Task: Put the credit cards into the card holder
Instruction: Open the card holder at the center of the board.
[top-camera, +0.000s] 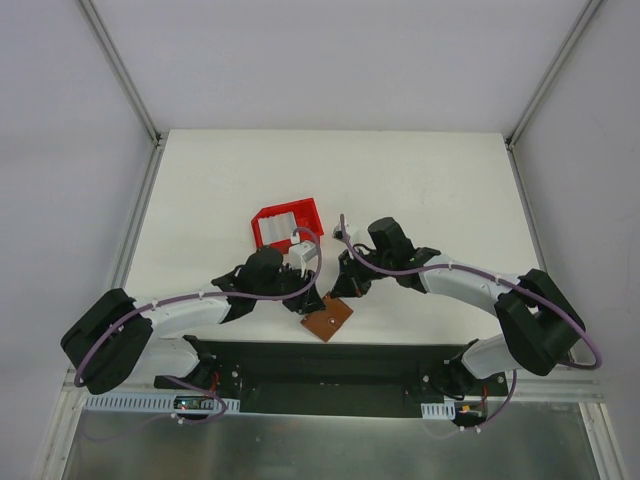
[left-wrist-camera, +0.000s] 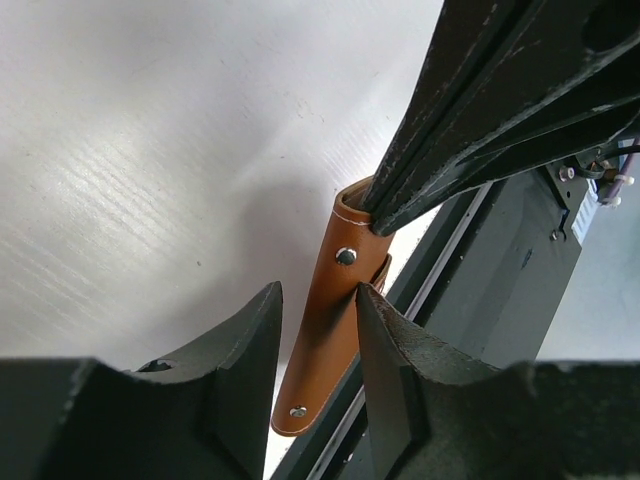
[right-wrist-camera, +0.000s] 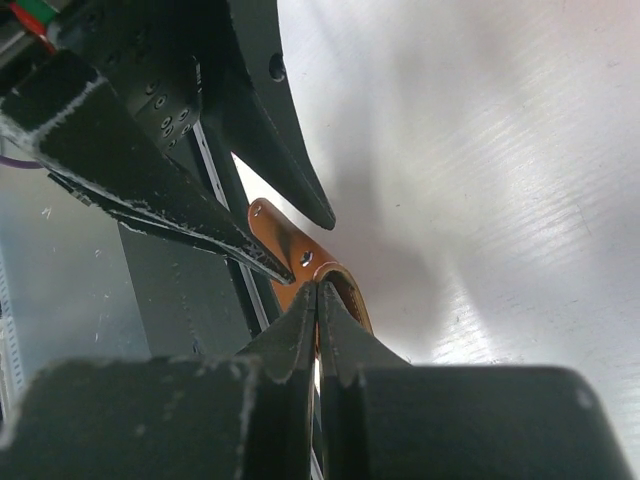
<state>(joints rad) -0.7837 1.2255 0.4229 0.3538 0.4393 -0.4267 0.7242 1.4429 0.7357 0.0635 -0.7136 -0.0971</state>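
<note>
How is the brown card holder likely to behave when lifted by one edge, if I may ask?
Probably fairly stiff: the card holder looks straight in the right hand pinch. Likely light, since that edge pinch holds it. Its smooth leather-like surface might slip.

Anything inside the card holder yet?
Cannot tell. The card holder shows only its brown outside with two studs. The right gripper is shut on one edge, and the left gripper straddles it, open. Its inside is hidden.

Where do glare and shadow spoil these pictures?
Left wrist: glare whitens the table at upper left, soft shadow beside the sharp brown card holder. Right wrist: bright sheen across the table at right. Top external: even light, no strong glare.
</note>
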